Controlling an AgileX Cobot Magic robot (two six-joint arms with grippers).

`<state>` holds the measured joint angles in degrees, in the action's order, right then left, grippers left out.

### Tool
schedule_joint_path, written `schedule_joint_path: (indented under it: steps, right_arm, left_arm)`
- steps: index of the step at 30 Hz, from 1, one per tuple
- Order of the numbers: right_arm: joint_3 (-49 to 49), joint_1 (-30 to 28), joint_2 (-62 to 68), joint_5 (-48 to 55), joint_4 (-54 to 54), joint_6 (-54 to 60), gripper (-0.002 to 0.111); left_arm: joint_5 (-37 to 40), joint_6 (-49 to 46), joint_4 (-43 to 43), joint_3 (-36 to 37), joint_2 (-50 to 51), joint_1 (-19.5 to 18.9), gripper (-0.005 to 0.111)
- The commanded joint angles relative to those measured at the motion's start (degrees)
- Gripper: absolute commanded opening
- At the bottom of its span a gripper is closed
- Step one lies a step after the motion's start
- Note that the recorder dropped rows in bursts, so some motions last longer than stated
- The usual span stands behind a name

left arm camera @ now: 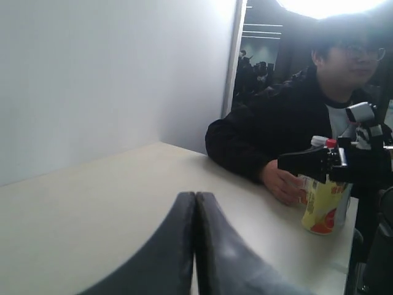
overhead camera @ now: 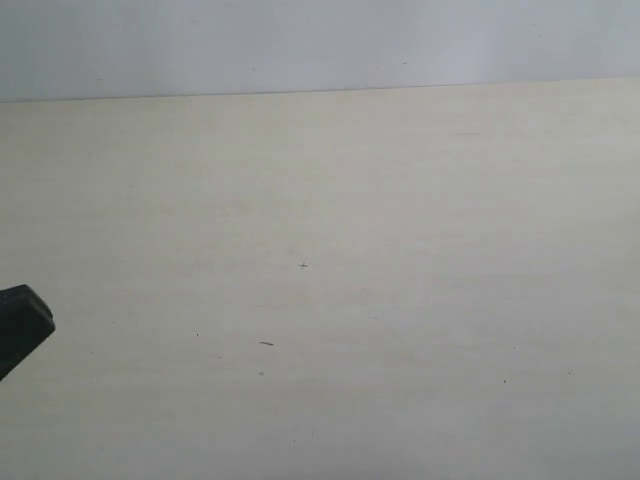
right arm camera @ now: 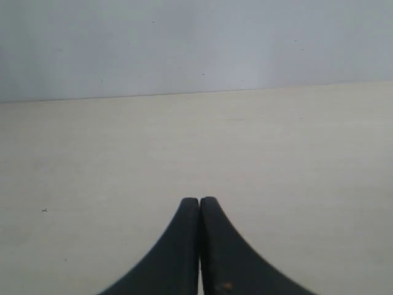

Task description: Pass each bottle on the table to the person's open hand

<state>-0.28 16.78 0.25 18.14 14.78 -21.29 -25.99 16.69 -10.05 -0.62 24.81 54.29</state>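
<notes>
- The left pincer and the right pincer are each pressed together and hold nothing, above bare tabletop.
- A yellow bottle stands at the tabletop's far end, with a pale-capped bottle just behind it. Both are partly hidden by a black bar.
- The person's hand rests just beside them, fingers curled rather than open.
- No handover seems under way; first pick or finished, I cannot tell.
- Any next pick calls for spread jaws, a reach to a bottle and an open palm.

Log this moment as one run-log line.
left end effector: shut, empty | right end effector: shut, empty | yellow bottle: upright on table, beside person's hand
</notes>
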Motion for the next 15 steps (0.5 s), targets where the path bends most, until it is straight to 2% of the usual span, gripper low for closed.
schedule_joint_path:
  steps: [1,8,15]
  right_arm:
    - [0.28,0.22,-0.25,-0.44,0.18,0.32,0.000]
    - [0.28,0.22,-0.25,-0.44,0.18,0.32,0.000]
    - [0.28,0.22,-0.25,-0.44,0.18,0.32,0.000]
  left_arm:
    - [0.34,-0.23,0.06,0.62,-0.35,-0.11,0.002]
    - [-0.84,-3.17,0.06,0.62,-0.35,-0.11,0.002]
    - [-6.61,-8.38,2.25,0.62,-0.35,-0.11,0.002]
